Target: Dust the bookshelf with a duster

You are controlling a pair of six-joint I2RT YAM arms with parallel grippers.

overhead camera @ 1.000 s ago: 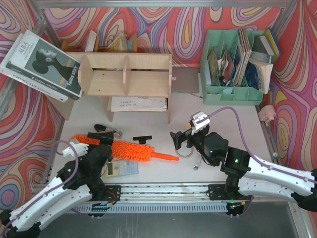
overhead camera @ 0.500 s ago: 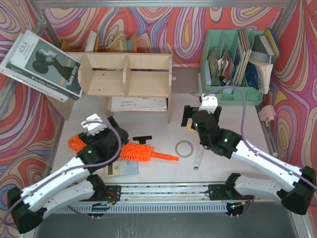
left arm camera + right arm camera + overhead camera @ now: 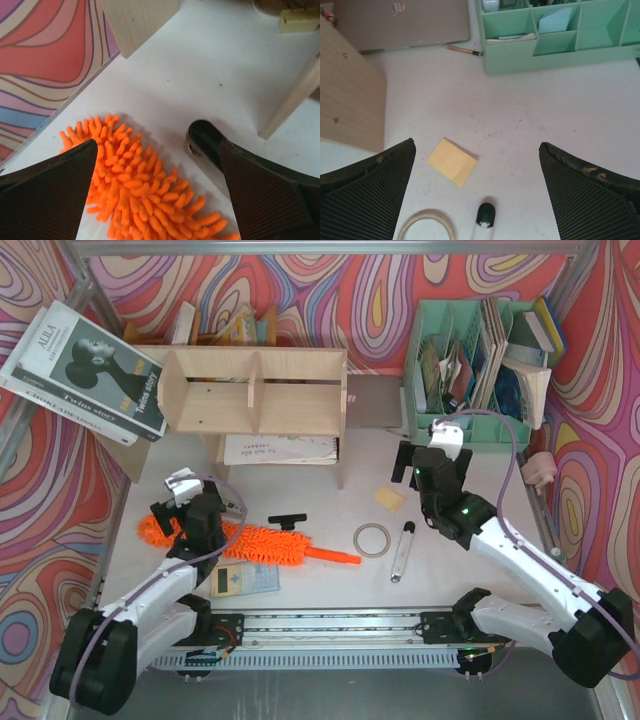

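duster (image 3: 268,545) lies flat on tabletop (image 3: 320,585) near front edge, handle pointing right. left claw (image 3: 157,145) spread wide over its fluffy left end, nothing gripped. right claw (image 3: 477,144) spread wide too, empty, above yellow note (image 3: 452,161). bookshelf (image 3: 255,390) at back left, well apart from duster

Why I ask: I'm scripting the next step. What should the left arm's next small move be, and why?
Probably move the left gripper away from the duster, back to its rest pose, still open. Its jaws stand open astride the fluffy end, which lies flat on the table, not gripped. The right gripper is open too, far from it.
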